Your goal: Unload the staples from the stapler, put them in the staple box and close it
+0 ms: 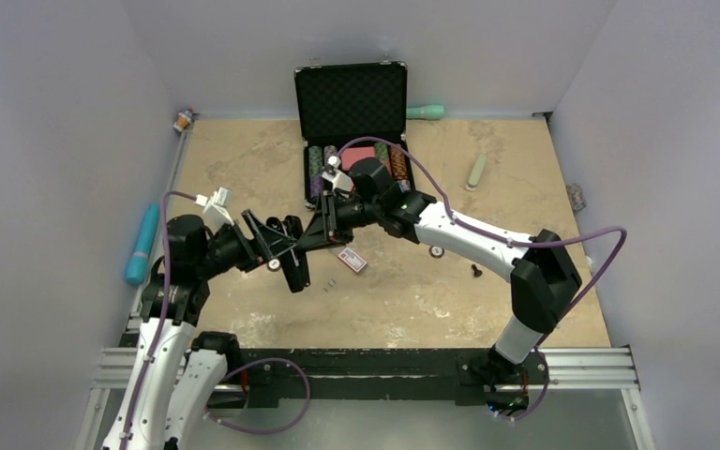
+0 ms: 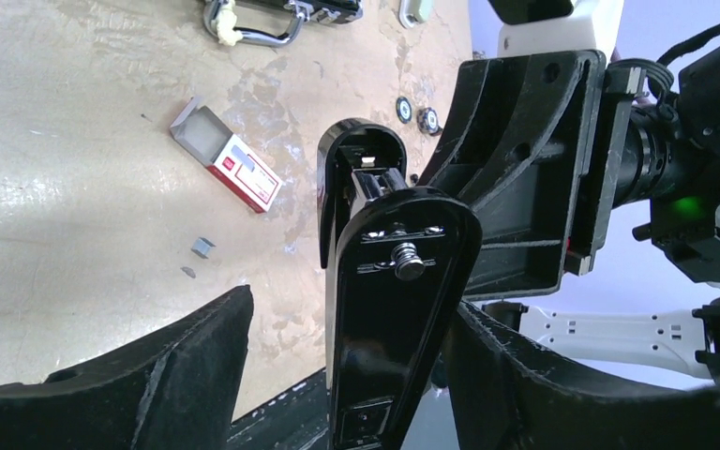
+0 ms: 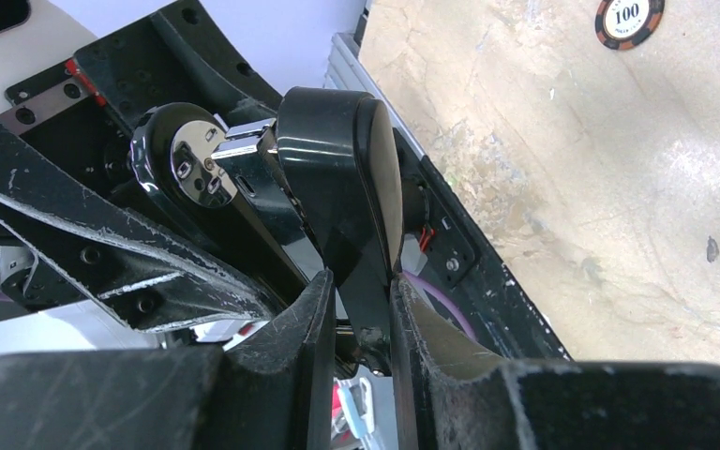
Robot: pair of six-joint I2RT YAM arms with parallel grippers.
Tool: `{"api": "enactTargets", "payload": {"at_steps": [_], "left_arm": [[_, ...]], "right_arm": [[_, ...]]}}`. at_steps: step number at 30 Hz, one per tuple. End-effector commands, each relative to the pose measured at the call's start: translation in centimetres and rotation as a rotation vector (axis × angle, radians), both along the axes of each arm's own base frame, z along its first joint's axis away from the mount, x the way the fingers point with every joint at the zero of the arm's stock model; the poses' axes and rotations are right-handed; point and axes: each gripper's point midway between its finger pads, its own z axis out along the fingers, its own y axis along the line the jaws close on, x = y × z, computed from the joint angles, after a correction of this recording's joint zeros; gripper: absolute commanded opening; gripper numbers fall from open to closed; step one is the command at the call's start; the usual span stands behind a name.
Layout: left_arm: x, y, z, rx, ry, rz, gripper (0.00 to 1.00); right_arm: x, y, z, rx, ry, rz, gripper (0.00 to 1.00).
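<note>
The black stapler (image 1: 296, 246) is held above the table between both grippers. In the right wrist view my right gripper (image 3: 361, 286) is shut on the stapler's glossy top arm (image 3: 342, 178). In the left wrist view the stapler's other leg (image 2: 389, 291), with a spring pin, stands between my left gripper's (image 2: 352, 305) fingers. Its right finger (image 2: 544, 375) is against the stapler; its left finger (image 2: 150, 375) stands apart, with table showing in the gap. A tiny silvery staple strip (image 2: 203, 247) lies on the table, also seen from above (image 1: 331, 281).
A red-and-white box (image 1: 352, 260) lies open beside the staples (image 2: 234, 169). An open black case (image 1: 352, 122) with poker chips stands at the back. A teal tube (image 1: 142, 244) lies at the left edge and a pale green bar (image 1: 476, 172) at the right. A loose chip (image 3: 627, 17) lies on the table.
</note>
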Motion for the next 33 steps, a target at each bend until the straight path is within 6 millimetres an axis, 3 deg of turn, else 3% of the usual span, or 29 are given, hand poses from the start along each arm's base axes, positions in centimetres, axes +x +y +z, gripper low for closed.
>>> {"api": "enactTargets", "payload": {"at_steps": [1, 4, 8, 15, 23, 24, 25, 26, 27, 33], "left_arm": [[0.9, 0.4, 1.1, 0.029, -0.075, 0.026, 0.74], [1.2, 0.6, 1.0, 0.034, -0.076, 0.041, 0.76], [1.7, 0.9, 1.3, 0.039, -0.086, 0.066, 0.89], [2.4, 0.8, 1.4, 0.044, -0.079, 0.078, 0.86], [2.1, 1.0, 0.3, 0.084, -0.046, 0.084, 0.59], [2.1, 1.0, 0.3, 0.084, -0.047, 0.081, 0.52], [2.1, 0.9, 0.3, 0.086, -0.046, 0.077, 0.35], [2.1, 1.0, 0.2, 0.091, -0.044, 0.077, 0.11], [2.1, 1.1, 0.1, 0.102, -0.035, 0.083, 0.0], [2.2, 1.9, 0.7, 0.184, -0.013, 0.079, 0.0]], "right_arm": [[-0.7, 1.2, 4.2, 0.116, -0.02, 0.04, 0.0], [-0.8, 1.2, 4.0, 0.109, 0.006, 0.037, 0.0], [-1.1, 1.2, 3.7, 0.089, 0.038, 0.032, 0.0], [-1.3, 1.4, 3.5, 0.048, 0.069, 0.029, 0.0], [-1.6, 1.5, 4.0, 0.07, 0.089, 0.03, 0.0], [-1.7, 1.5, 4.2, 0.08, 0.092, 0.034, 0.0], [-1.7, 1.5, 4.1, 0.086, 0.096, 0.036, 0.0], [-1.8, 1.6, 4.2, 0.089, 0.095, 0.04, 0.0], [-1.8, 1.5, 4.1, 0.089, 0.094, 0.04, 0.0], [-2.1, 0.8, 2.2, 0.049, 0.092, 0.043, 0.0]]}}
